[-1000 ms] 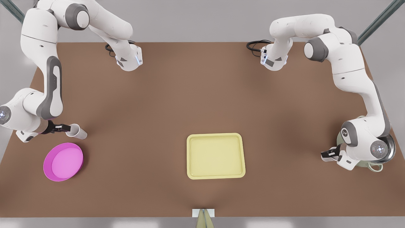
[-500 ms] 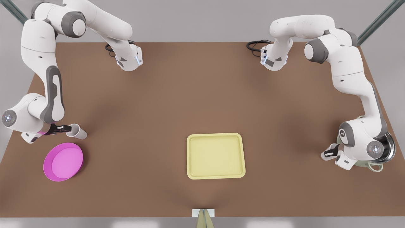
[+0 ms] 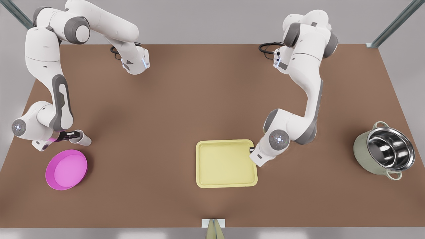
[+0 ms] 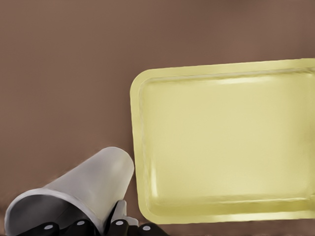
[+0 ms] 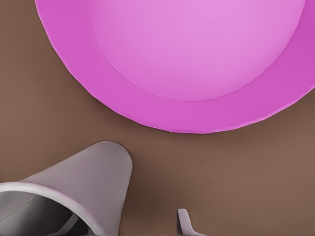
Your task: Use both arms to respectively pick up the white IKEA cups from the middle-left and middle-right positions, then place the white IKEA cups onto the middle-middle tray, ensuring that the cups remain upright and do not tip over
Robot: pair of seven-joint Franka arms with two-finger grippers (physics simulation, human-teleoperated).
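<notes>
In the front view, the pale yellow tray lies mid-table toward the front. My left gripper hovers at the tray's right edge, on the arm at the front view's right. It is shut on the wall of a white cup, which hangs beside the tray in the left wrist view. The other white cup stands on the table at the front view's left. My right gripper is open at its rim. One finger stands apart from that cup's wall.
A round magenta dish lies just in front of the cup at the front view's left and spreads across the right wrist view. A steel-lined green pot sits far on the front view's right. Both arm bases stand at the table's back edge.
The left arm swung from beside the pot to the tray's right edge with its cup, uncovering the pot. The right gripper crept closer onto the other cup, which stayed put.
</notes>
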